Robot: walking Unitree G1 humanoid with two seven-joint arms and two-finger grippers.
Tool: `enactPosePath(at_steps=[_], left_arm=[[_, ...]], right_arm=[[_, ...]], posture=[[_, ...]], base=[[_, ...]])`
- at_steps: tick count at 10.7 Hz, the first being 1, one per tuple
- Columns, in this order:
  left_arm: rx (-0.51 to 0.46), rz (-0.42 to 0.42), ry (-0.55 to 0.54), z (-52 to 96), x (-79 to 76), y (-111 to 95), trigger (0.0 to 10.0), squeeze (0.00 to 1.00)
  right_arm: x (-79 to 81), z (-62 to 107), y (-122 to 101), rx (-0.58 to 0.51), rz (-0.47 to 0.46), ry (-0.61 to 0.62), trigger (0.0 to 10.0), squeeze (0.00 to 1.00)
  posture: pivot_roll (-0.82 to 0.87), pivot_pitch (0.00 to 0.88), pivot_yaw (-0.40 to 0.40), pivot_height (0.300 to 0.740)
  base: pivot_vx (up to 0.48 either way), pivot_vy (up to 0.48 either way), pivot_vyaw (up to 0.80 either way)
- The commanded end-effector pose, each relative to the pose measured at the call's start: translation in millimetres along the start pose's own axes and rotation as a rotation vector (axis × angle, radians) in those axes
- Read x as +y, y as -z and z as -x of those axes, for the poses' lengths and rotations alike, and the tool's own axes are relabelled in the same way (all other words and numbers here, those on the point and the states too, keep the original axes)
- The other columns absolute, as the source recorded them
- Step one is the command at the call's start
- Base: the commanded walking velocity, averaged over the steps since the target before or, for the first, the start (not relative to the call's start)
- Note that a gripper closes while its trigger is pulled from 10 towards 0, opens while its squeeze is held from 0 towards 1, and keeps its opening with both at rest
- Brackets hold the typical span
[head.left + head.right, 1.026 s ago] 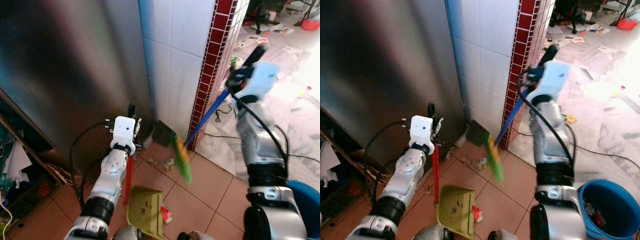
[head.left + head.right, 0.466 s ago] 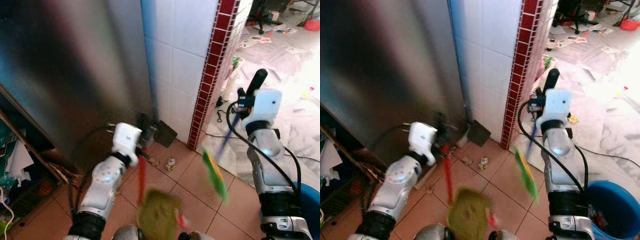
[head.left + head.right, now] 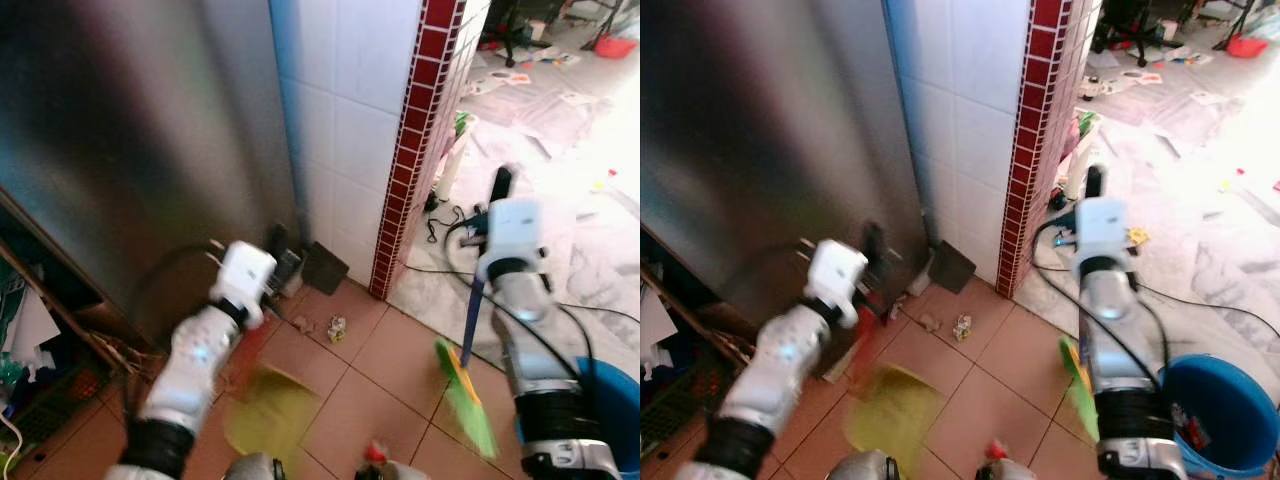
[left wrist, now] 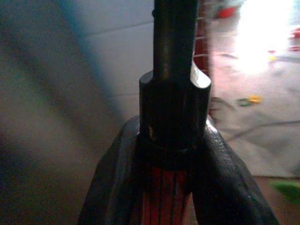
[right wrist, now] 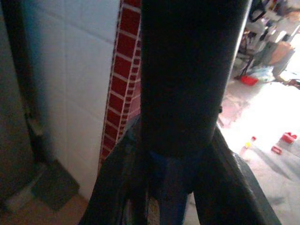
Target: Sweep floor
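My right gripper [image 3: 497, 192] is shut on the blue handle [image 3: 470, 322] of a broom. Its green bristles [image 3: 465, 402] hang low over the tiles beside the blue bucket [image 3: 1217, 412]. The right wrist view shows the fingers [image 5: 117, 178] clamped on that handle below its black cap. My left gripper [image 3: 279, 252] is shut on the red handle [image 4: 165, 199] of a yellow-green dustpan [image 3: 268, 412], which is blurred just above the floor in front of me. Small litter [image 3: 337, 328] lies on the tiles near the wall corner.
A steel cabinet front [image 3: 130, 150] and a white-tiled wall with a red brick edge [image 3: 410, 150] stand ahead. A dark flat piece [image 3: 325, 267] leans at the wall's foot. Cables [image 3: 440, 232] and scattered papers lie on the pale floor at right. A small red item [image 3: 375, 452] sits by my feet.
The right arm swung the broom away from the wall corner, down and right toward the bucket. The left arm carried the dustpan leftward; it is now motion-blurred.
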State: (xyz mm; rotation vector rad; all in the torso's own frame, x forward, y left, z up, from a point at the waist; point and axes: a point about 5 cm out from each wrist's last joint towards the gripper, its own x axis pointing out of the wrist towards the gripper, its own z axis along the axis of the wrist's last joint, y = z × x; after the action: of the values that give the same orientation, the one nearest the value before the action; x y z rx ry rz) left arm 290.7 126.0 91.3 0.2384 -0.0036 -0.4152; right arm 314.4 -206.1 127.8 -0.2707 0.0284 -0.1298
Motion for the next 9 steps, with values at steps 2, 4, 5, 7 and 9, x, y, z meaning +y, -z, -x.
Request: enactPosePath(at_steps=[2,4,5,7,9], left_arm=[[0.002,0.015,-0.038,-3.8,-1.8,-1.0,10.0,0.0],[0.023,0.075,-0.062,-13.8,-13.3,4.2,10.0,0.0],[0.027,0.091,-0.057,-18.7,-18.4,4.3,10.0,0.0],[0.026,0.098,-0.027,-24.1,-27.4,3.0,10.0,0.0],[0.038,0.1,-0.02,-26.2,-32.5,6.5,10.0,0.0]], right_arm=[[5.2,0.7,10.7,0.101,-0.034,-0.009,10.0,0.0],[17.3,-2.1,9.8,0.178,-0.228,-0.052,10.0,0.0],[18.8,-4.4,8.3,0.205,-0.276,-0.049,10.0,0.0],[19.9,-7.5,5.2,0.238,-0.358,-0.042,10.0,0.0],[23.3,-9.4,0.2,0.274,-0.521,-0.02,10.0,0.0]], posture=[[-0.07,0.0,0.043,0.74],[-0.08,0.0,0.036,0.74],[-0.08,0.0,0.036,0.74],[-0.08,0.0,0.039,0.74],[-0.08,0.0,0.042,0.74]], base=[[0.0,0.0,0.0],[0.0,0.0,0.0],[0.0,0.0,0.0],[0.0,0.0,0.0],[0.0,0.0,0.0]])
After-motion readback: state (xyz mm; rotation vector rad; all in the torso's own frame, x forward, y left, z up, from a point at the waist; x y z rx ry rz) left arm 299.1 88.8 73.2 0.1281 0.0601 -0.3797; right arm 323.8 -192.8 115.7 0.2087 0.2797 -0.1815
